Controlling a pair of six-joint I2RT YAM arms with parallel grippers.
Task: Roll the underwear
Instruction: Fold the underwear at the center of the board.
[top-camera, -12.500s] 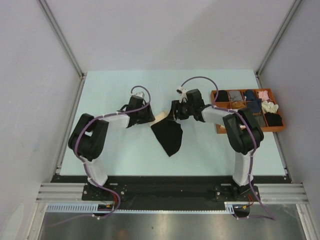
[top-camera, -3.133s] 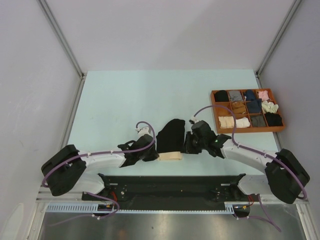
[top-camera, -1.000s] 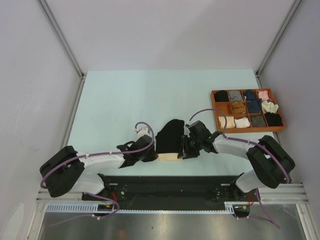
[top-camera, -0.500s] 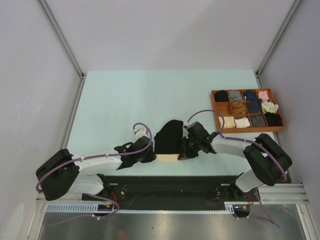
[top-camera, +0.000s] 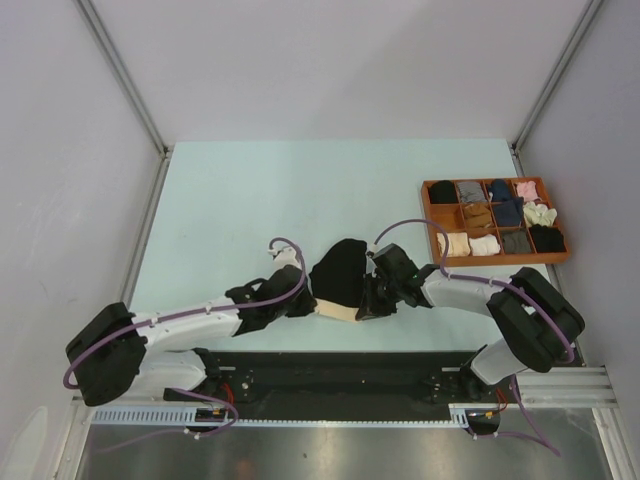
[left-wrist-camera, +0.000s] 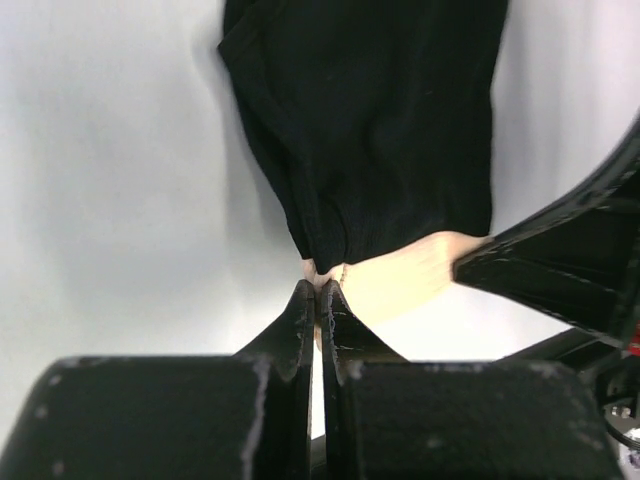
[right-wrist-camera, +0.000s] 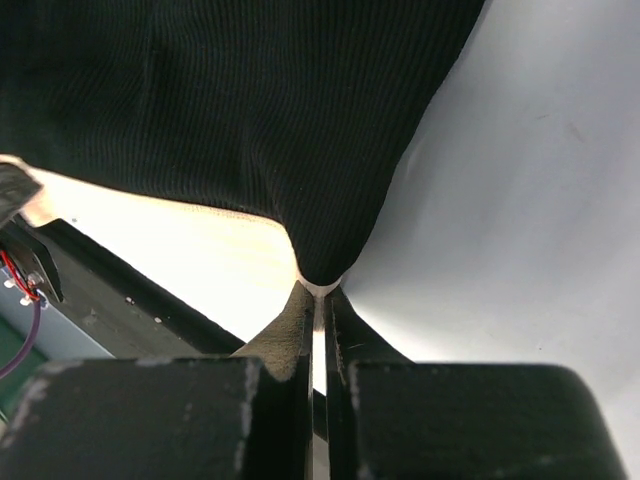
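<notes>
Black briefs (top-camera: 342, 272) flat at bench (top-camera: 220, 200) near edge, centre, waistband (top-camera: 336, 312) toward arms. Waistband corners pinched tight: left gripper (left-wrist-camera: 318, 292) one end, right gripper (right-wrist-camera: 318, 290) other. Paired hold likely for even roll start.

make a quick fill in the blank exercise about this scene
1. The underwear lying on the table is ___ fabric.
2. The left gripper and the right gripper are each shut on a corner at its beige ___ end.
3. The orange tray sits on the robot's ___ side.

Missing words: black; waistband; right
</notes>
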